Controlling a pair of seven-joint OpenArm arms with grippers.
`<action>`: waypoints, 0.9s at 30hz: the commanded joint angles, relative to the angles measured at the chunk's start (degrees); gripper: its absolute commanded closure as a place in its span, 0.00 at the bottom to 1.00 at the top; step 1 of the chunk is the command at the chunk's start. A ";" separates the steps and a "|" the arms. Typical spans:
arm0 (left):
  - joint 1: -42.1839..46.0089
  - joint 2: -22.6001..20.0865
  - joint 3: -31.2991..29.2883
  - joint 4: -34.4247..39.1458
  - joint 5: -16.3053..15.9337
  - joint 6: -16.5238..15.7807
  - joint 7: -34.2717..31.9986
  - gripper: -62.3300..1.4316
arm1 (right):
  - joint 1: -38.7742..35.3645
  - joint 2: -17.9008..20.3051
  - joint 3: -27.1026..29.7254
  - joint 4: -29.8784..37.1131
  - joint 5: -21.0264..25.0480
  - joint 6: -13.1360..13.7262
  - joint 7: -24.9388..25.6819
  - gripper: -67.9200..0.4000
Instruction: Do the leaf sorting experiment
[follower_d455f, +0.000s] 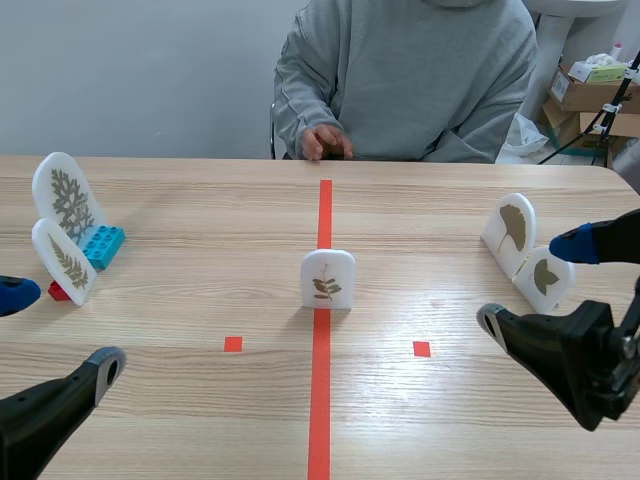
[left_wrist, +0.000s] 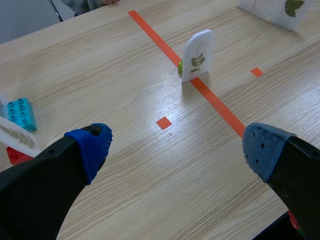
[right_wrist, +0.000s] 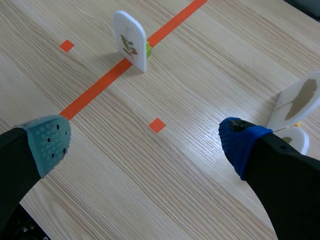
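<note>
A white arched leaf card (follower_d455f: 327, 278) (right_wrist: 131, 40) stands upright on the red centre line, also seen ahead of my left gripper (left_wrist: 198, 55) and ahead of my right gripper, with a small green block behind it. Two fern-like leaf cards (follower_d455f: 65, 200) (follower_d455f: 63, 261) stand at the left beside a blue brick (follower_d455f: 101, 245) and a red brick. Two broad-leaf cards (follower_d455f: 512, 230) (follower_d455f: 545, 277) stand at the right. My left gripper (follower_d455f: 45, 335) is open low at the left. My right gripper (follower_d455f: 535, 285) is open low at the right, next to the broad-leaf cards.
A person in a grey sweatshirt sits across the table, one hand (follower_d455f: 325, 141) resting at the far edge. Cardboard boxes (follower_d455f: 590, 92) are stacked beyond the table's far right corner. Small red squares (follower_d455f: 233, 343) (follower_d455f: 421, 348) flank the centre line.
</note>
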 joint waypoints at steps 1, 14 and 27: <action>0.00 0.26 0.07 0.20 -0.85 -0.02 -0.83 0.10 | 0.22 0.76 0.42 -0.13 1.01 0.44 0.44 0.10; 0.00 0.26 0.07 0.20 -0.81 -0.02 -0.81 0.10 | 0.24 0.76 0.42 -0.13 3.56 0.44 0.46 0.10; 0.00 0.26 0.07 0.20 -0.76 -0.02 -0.79 0.10 | 0.24 0.76 0.42 -0.13 3.56 0.44 0.46 0.11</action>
